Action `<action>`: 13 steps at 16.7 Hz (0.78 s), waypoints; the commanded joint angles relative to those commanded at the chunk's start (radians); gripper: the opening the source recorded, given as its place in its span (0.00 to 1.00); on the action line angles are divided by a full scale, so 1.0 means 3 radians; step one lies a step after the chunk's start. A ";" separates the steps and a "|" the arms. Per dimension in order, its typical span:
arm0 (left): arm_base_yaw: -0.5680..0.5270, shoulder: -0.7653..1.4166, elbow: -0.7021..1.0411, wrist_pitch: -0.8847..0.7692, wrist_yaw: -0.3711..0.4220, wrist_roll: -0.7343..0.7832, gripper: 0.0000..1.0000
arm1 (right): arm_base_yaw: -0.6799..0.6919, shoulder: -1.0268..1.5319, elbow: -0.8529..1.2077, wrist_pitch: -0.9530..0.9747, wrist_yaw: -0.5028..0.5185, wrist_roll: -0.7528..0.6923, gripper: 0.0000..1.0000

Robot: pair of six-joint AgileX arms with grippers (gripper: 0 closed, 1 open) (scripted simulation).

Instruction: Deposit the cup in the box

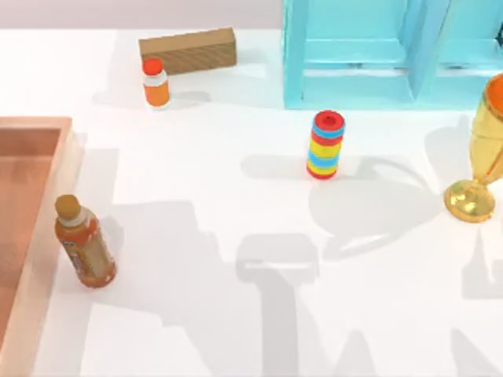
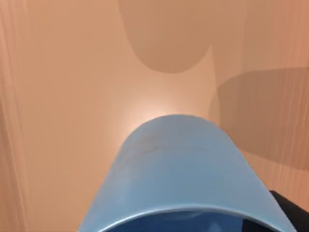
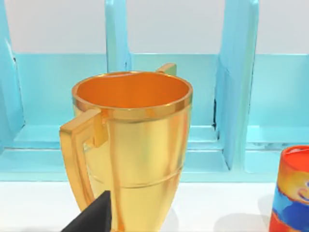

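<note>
Blue cup (image 2: 181,179) sits right under my left wrist camera, carried over the box (image 2: 63,96) floor, long axis pointing down into the box; whether my left fingers clamp it I can't tell. Box wall (image 1: 47,204) lies beside the orange bottle (image 1: 84,243). Next, judged: lower and release. Right arm idles by the gold goblet (image 3: 133,154).

White table (image 1: 236,236) carries box (image 1: 67,169), two bottles (image 1: 85,243), goblet (image 1: 479,157), striped cylinder (image 1: 325,144).

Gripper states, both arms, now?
Left: cannot be told; small blue plastic cup sits right before its camera, above the salmon-pink box.
Right: cannot be told, facing the gold goblet.
</note>
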State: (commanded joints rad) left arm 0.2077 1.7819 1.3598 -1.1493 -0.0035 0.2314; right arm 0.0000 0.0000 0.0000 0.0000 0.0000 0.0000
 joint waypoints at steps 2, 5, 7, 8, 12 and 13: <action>0.0000 0.0000 0.0000 0.0000 0.0000 0.0000 0.00 | 0.0000 0.0000 0.0000 0.0000 0.0000 0.0000 1.00; 0.0000 0.0000 0.0000 0.0000 0.0000 0.0000 0.15 | 0.0000 0.0000 0.0000 0.0000 0.0000 0.0000 1.00; 0.0000 0.0000 0.0000 0.0000 0.0000 0.0000 0.30 | 0.0000 0.0000 0.0000 0.0000 0.0000 0.0000 1.00; 0.0000 0.0000 0.0000 0.0000 0.0000 0.0000 0.38 | 0.0000 0.0000 0.0000 0.0000 0.0000 0.0000 1.00; 0.0000 0.0000 0.0000 0.0000 0.0000 0.0000 0.68 | 0.0000 0.0000 0.0000 0.0000 0.0000 0.0000 1.00; 0.0000 0.0000 0.0000 0.0000 0.0000 0.0000 0.75 | 0.0000 0.0000 0.0000 0.0000 0.0000 0.0000 1.00</action>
State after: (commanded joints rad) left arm 0.2077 1.7819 1.3598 -1.1493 -0.0035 0.2314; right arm 0.0000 0.0000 0.0000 0.0000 0.0000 0.0000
